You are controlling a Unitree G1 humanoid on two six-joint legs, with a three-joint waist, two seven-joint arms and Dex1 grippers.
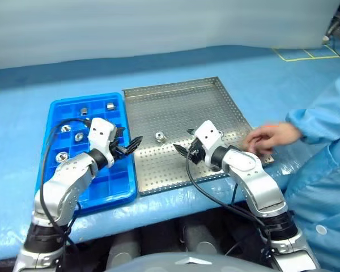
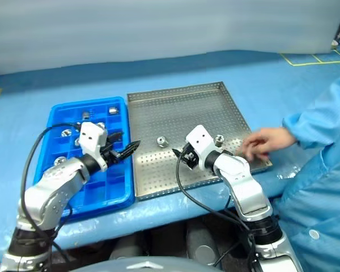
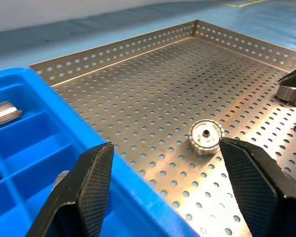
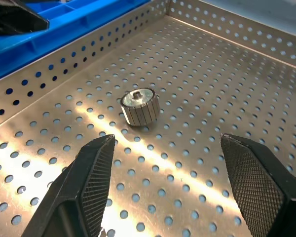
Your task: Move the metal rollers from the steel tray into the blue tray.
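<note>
Right gripper [image 1: 182,141] spread, left gripper [image 1: 131,145] spread, both empty, flanking roller [image 1: 159,136] on steel tray [image 1: 175,96]

steel tray [image 2: 175,113], two metal rollers [image 2: 161,141], blue tray [image 2: 116,192]

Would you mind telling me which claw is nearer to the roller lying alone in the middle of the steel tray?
Roughly equal, perhaps the right. The roller lies between them: the right claw hovers open over the steel tray, the left claw open at the blue tray's edge.
</note>
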